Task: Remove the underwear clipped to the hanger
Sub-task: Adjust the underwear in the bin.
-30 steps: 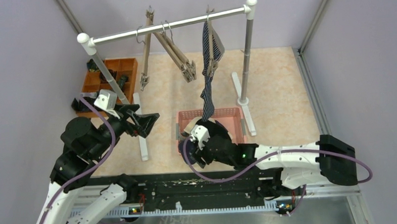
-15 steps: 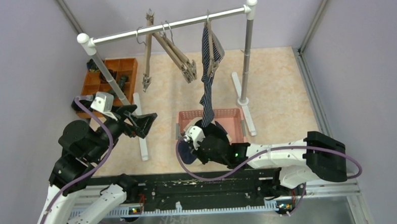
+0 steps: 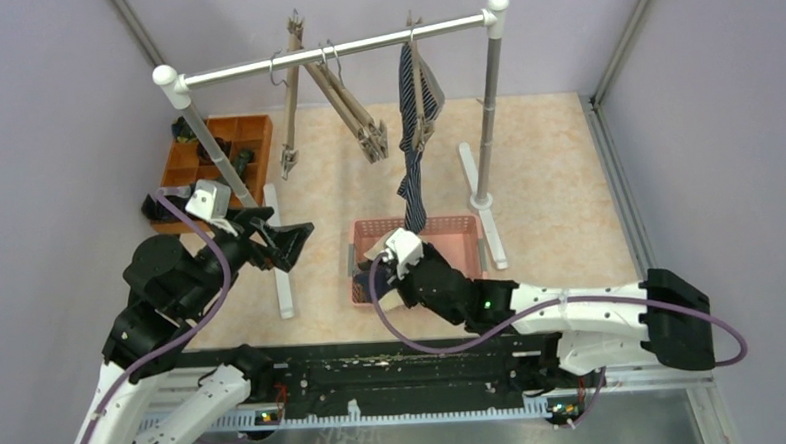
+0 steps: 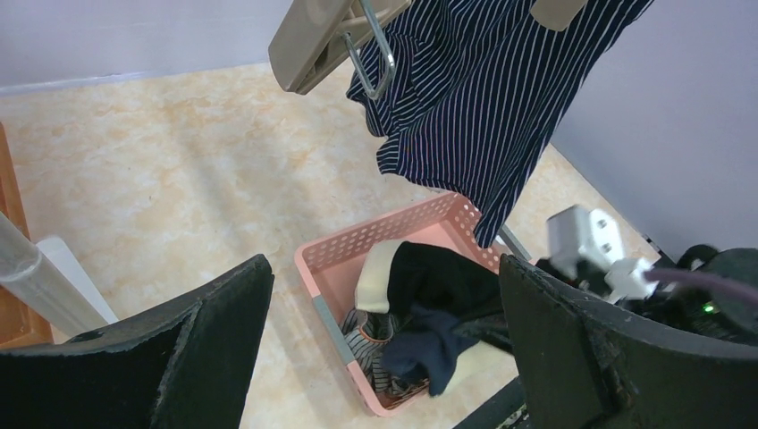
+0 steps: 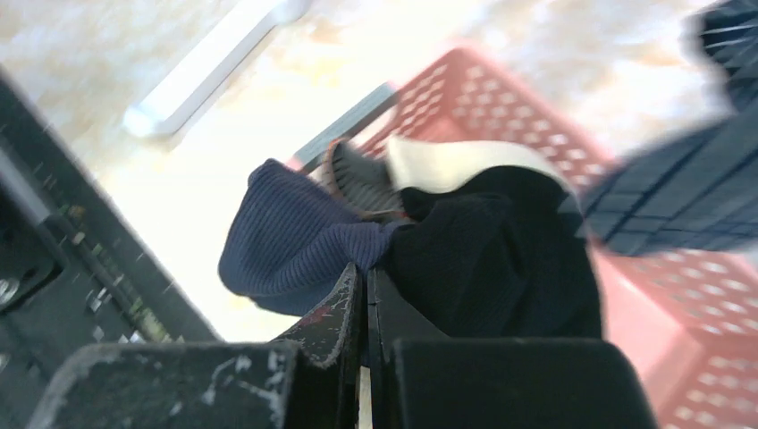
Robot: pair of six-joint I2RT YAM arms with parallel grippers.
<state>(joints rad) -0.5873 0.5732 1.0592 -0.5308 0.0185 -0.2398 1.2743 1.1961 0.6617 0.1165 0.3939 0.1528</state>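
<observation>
One navy white-striped underwear (image 3: 413, 151) (image 4: 483, 98) still hangs clipped to a wooden hanger (image 3: 419, 81) on the rail. Below it the pink basket (image 3: 459, 222) (image 4: 357, 255) holds black underwear (image 4: 447, 277) (image 5: 501, 268), a grey-white striped pair (image 4: 375, 335) and plain navy underwear (image 4: 429, 344) (image 5: 286, 241) that spills over the near rim. My right gripper (image 3: 391, 272) (image 5: 365, 268) is at that near rim, jaws pressed together with the navy cloth pinched at their tips. My left gripper (image 3: 288, 242) (image 4: 383, 268) hovers wide open left of the basket, holding nothing.
The white rail (image 3: 332, 52) carries three bare wooden clip hangers (image 3: 349, 109). Its left foot (image 3: 283, 277) lies beneath my left gripper's fingers; the right post (image 3: 483, 128) stands behind the basket. An orange tray (image 3: 221, 154) with dark bundles sits at the back left.
My right gripper has closed from open onto the navy cloth at the basket's near rim and shifted slightly towards the basket. The left gripper stayed open, swaying only a little.
</observation>
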